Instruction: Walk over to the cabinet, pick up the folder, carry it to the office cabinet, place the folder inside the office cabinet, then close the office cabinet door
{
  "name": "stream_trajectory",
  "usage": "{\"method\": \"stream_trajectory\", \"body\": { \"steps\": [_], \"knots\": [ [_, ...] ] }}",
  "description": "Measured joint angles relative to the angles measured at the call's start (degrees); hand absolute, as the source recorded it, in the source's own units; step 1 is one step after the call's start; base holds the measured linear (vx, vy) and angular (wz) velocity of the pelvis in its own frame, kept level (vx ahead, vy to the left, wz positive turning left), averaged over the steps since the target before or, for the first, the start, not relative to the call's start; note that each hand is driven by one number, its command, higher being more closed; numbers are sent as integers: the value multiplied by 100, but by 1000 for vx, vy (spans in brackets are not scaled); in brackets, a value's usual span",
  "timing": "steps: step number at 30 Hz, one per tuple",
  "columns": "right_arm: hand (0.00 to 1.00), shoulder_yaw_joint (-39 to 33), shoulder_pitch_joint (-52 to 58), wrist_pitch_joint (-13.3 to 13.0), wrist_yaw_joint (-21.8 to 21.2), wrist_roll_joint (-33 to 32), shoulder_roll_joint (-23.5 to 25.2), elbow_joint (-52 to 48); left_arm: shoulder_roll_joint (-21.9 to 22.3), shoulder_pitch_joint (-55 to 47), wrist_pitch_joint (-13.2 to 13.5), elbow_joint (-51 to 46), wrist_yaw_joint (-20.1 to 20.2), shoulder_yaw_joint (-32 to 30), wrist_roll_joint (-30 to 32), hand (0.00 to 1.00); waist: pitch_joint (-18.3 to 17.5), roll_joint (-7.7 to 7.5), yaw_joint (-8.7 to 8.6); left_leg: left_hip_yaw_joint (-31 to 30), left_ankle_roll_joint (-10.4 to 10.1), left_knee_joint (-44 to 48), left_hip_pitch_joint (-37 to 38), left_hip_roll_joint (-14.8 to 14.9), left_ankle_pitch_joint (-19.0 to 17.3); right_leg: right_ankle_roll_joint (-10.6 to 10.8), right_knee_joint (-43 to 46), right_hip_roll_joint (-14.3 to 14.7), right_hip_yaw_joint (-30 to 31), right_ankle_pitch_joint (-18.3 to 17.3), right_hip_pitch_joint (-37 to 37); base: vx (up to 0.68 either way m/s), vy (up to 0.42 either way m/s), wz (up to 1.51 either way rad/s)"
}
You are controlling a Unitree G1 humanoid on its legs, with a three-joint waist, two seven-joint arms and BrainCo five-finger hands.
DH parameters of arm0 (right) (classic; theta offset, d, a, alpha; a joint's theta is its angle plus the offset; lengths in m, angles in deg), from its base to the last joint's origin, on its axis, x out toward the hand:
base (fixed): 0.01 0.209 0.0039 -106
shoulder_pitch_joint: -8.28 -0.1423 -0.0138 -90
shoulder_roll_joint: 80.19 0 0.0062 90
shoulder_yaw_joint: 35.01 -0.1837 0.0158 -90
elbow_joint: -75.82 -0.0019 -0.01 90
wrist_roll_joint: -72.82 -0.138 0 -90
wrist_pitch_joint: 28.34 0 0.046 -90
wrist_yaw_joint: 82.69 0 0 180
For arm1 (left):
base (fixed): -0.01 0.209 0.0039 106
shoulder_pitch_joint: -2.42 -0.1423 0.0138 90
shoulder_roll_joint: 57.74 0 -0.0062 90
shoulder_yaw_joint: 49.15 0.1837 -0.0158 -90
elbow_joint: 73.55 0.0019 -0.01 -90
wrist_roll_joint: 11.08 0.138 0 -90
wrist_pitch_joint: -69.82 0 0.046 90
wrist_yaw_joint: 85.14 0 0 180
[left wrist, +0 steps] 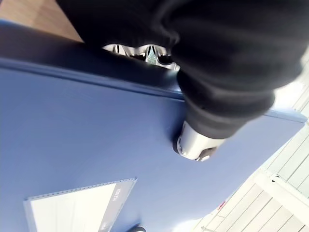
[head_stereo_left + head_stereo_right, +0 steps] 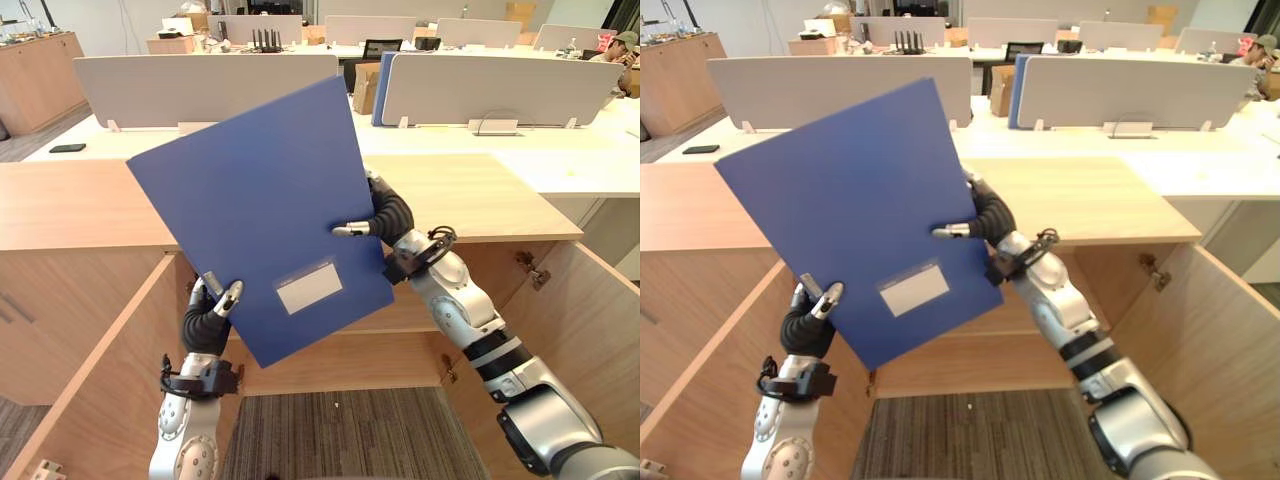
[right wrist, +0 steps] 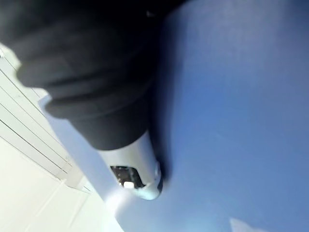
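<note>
Blue and tilted, the folder (image 2: 250, 200) is held up in front of the wooden office cabinet (image 2: 480, 200), whose doors (image 2: 585, 320) stand open. Its lower edge is pinched by the left robot hand (image 2: 206, 322) and the right robot hand (image 2: 388, 214) is closing on its right edge, each thumb laid on the front face.

Finding: no text, number or sign can be read. The folder (image 2: 250, 200), blue, carries one white label (image 2: 308, 287) on its front face near the lower edge, framed by a thin pale border. The label's face is blank. In the left wrist view a short line of dark print stands along one end of that label, too small to make out.
</note>
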Motion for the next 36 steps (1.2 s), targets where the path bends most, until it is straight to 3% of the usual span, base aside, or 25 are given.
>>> {"method": "stream_trajectory", "body": {
  "steps": [8, 9, 19, 24, 28, 32, 34, 36],
  "knots": [
    [100, 640, -273, 149, -449, -387, -880, -230, -409, -1, 169, -19, 32, 172, 0, 100, -69, 29, 73, -19, -4, 3, -28, 6, 4, -10, -31, 11, -15, 13, -6, 0, 0, 0],
    [100, 678, -280, 156, -457, -393, -991, -327, -407, -3, 169, -19, 42, 238, -3, 0, -71, 27, 79, -19, -4, 3, -28, 6, 3, -11, -31, 12, -15, 14, -6, 0, 0, 0],
    [100, 887, -405, 159, -555, -111, -1819, -1189, -702, -167, 39, -13, 126, 611, 4, 0, -194, 23, 65, 13, -25, 3, -36, 37, -12, -22, -50, 33, 38, 20, -23, 0, 0, -1],
    [100, 596, 205, 67, -738, 1376, -2086, -2027, -906, -405, -383, 824, 697, 1100, 277, 0, -200, 21, 58, 61, -39, 1, -33, 59, -22, -22, -53, 46, 90, 21, -44, 0, 0, -5],
    [100, 612, 846, 37, -845, 2719, -1922, -2456, -641, -399, -674, 2071, 943, 1229, 724, 0, -195, 12, 64, 135, -46, -2, -35, 79, -29, -19, -22, 51, 135, 20, -106, -5, 1, -10],
    [100, 642, 1512, -171, -881, 4144, -1791, -2793, 106, -331, -808, 3795, 641, 438, 1586, 0, -187, -2, 69, 226, -48, -4, -38, 101, -37, -19, 11, 55, 256, 20, -165, -7, 7, -10],
    [100, 732, 1730, -306, -961, 4423, -1817, -2809, 281, -227, -909, 4846, 392, -154, 1535, 0, -182, -13, 54, 239, -49, -4, -38, 112, -39, -19, 10, 49, 269, 21, -171, -11, 10, -6],
    [100, 1006, 2028, -410, -1019, 4760, -1849, -2779, 326, -120, -1036, 6242, 83, -1120, 1152, 0, -158, -57, 24, 259, -54, -4, -36, 138, -42, -25, 9, 58, 281, 27, -180, -8, 2, -5]
  ]
}}
